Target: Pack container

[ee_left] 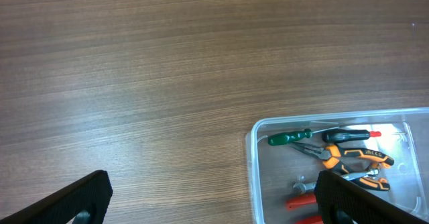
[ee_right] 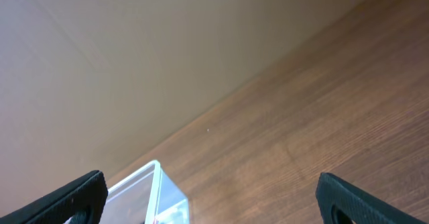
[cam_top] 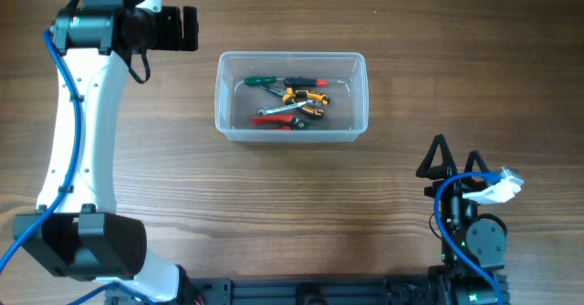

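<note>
The clear plastic container (cam_top: 225, 95) sits at the table's middle. Inside lie a green-handled screwdriver (cam_top: 262, 81), orange-and-black pliers (cam_top: 301, 96), a black-and-red tool (cam_top: 304, 82) and red-handled pliers (cam_top: 278, 120). My left gripper (cam_top: 187, 28) is open and empty, raised at the far left, left of the container. The left wrist view shows the container's left part (ee_left: 251, 163) and the tools (ee_left: 348, 158) between and beyond my open fingers (ee_left: 214, 200). My right gripper (cam_top: 456, 159) is open and empty near the front right. The right wrist view shows a container corner (ee_right: 161, 184) between its fingers (ee_right: 214, 197).
The brown wooden table (cam_top: 137, 177) spreads all round the container. The arm bases and a dark rail (cam_top: 301, 291) stand along the front edge. A plain wall (ee_right: 134, 49) rises behind the table in the right wrist view.
</note>
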{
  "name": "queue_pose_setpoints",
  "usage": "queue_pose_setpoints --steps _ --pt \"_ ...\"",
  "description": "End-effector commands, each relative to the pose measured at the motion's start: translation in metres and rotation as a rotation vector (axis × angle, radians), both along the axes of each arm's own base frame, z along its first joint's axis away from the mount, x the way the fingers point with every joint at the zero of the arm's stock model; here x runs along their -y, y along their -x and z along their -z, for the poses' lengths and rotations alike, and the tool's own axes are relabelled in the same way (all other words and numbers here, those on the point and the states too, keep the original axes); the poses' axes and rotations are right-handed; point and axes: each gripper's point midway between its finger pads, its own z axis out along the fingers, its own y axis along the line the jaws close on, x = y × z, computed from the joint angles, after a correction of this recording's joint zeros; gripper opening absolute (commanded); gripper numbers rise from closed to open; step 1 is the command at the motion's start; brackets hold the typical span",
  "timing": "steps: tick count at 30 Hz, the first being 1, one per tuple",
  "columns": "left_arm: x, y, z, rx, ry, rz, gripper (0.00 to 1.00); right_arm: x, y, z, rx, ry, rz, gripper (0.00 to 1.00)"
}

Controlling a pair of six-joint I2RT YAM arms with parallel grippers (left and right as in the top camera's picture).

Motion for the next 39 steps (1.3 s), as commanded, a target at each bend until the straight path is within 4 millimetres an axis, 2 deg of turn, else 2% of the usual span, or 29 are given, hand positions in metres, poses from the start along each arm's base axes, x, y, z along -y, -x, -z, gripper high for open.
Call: queue_pose_setpoints --steps 1,9,12,14,17,39 --pt "-0.002 -0.001 -0.002 0.002 0.009 -0.018 1.0 0.008 0.001 -0.006 0.047 0.041 0.046 1.0" --pt "-0.002 -0.001 -0.002 0.002 0.008 -0.018 1.0 0.005 0.0 -0.007 0.016 0.319 0.031 1.0" --pt "-0.002 -0.001 -0.002 0.002 0.009 -0.018 1.0 -0.016 -0.002 -0.006 0.013 0.552 -0.088 1.0" --pt "-0.002 -0.001 -0.002 0.002 0.008 -0.018 1.0 -0.025 -0.003 -0.003 0.011 0.63 -0.141 1.0" --pt "-0.002 -0.001 -0.002 0.002 0.008 -0.018 1.0 -0.031 -0.002 -0.002 0.017 0.636 -0.176 1.0" --pt "-0.002 -0.001 -0.002 0.002 0.008 -0.018 1.0 -0.031 -0.002 -0.002 0.017 0.637 -0.177 1.0"
